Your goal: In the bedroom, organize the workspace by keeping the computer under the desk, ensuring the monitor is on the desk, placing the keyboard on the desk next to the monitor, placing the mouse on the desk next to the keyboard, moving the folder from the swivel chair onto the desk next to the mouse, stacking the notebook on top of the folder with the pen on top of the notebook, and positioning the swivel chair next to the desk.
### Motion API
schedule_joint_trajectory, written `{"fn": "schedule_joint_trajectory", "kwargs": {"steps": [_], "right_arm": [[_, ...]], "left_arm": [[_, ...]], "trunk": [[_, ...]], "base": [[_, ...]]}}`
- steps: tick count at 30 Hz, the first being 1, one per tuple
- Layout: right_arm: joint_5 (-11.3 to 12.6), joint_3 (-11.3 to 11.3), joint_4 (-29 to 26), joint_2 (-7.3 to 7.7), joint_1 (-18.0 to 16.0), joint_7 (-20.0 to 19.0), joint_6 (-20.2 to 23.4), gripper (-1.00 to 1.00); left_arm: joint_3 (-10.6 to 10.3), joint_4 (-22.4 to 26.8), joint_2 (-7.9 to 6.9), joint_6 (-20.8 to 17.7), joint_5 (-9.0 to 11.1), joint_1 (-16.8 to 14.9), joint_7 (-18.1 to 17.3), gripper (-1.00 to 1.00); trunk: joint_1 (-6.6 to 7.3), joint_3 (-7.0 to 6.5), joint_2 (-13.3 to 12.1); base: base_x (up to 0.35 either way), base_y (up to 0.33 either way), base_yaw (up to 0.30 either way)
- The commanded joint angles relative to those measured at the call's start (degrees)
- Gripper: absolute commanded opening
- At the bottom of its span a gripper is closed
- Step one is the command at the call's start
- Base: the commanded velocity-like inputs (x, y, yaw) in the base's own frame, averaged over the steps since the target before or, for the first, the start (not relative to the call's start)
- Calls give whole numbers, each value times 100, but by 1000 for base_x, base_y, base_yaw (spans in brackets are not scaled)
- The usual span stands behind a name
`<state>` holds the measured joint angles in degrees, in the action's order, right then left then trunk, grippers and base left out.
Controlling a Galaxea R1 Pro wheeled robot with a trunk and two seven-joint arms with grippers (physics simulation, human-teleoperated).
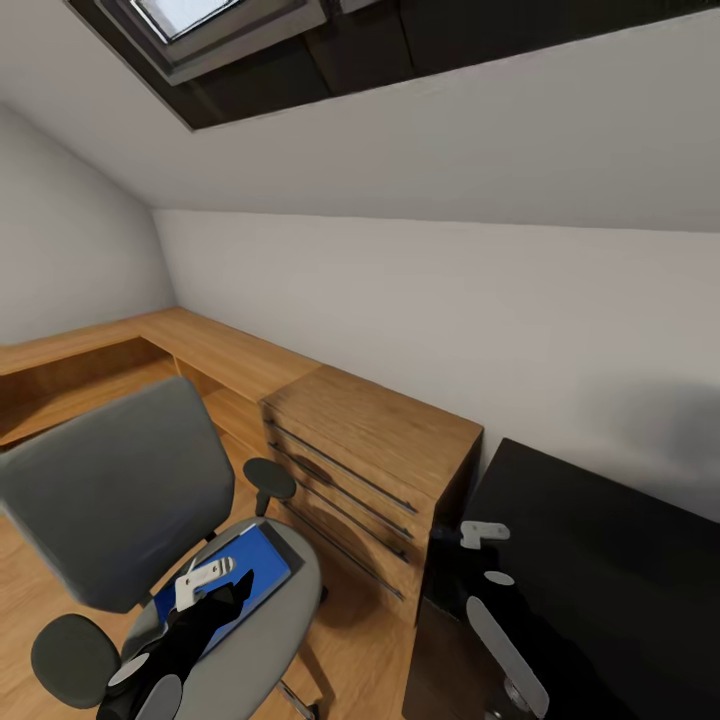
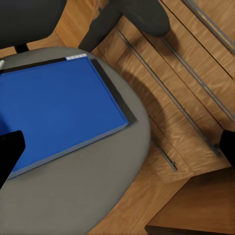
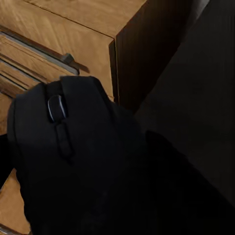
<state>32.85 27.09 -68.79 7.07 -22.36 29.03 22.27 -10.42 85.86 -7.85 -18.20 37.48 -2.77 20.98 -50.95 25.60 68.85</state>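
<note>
The grey swivel chair [image 1: 110,490] stands at the lower left, and the blue folder [image 1: 262,565] lies flat on its seat [image 2: 98,196]. My left gripper [image 1: 236,592] hovers just above the folder [image 2: 58,107], open wide, one black fingertip [image 2: 9,156] over the folder's near edge and the other beyond the seat. The black mouse [image 3: 73,161] looms large and close in the right wrist view, held by my right gripper [image 1: 462,548], which is shut on it. That gripper hangs at the gap between a wooden dresser and the black desk [image 1: 600,560].
A light wooden dresser [image 1: 380,430] with long metal handles stands between chair and desk. A wooden bench top [image 1: 200,345] runs along the sloped wall behind. The chair's black armrests [image 1: 270,478] flank the seat. Wood floor [image 1: 360,640] lies below.
</note>
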Motion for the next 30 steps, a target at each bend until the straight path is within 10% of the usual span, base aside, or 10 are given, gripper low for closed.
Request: {"fn": "schedule_joint_trajectory", "kwargs": {"steps": [1,11,15,17,24,30], "right_arm": [[68,-68,-167,40,2,88,4,-100],[1161,-646,-2079,540,375,1800,-55,-100],[1226,-674,-2111,550,382,1931,-59,-100],[1232,-689,-2113,553,390,1938,-72,-100],[1249,-697,-2113,552,391,1949,-75,-100],[1564,-1046,-2113,569,394,1946,-59,-100]], "left_arm": [[-13,10,-6,-8,46,-4,54,100],[-64,-41,-6,-5,36,-4,47,100],[-111,-68,1,-7,31,-4,47,100],[-523,-503,3,-33,19,-4,47,100],[-576,-670,-2,-29,27,-4,44,100],[-742,-1870,-27,7,14,-4,2,100]], "trunk": [[22,-12,-37],[88,-66,-158],[88,-66,-158],[88,-66,-158],[88,-66,-158],[88,-66,-158]], "base": [[0,0,0],[-6,0,0],[-238,0,-6],[-34,0,-272],[-8,0,-285],[-1,0,-289]]}}
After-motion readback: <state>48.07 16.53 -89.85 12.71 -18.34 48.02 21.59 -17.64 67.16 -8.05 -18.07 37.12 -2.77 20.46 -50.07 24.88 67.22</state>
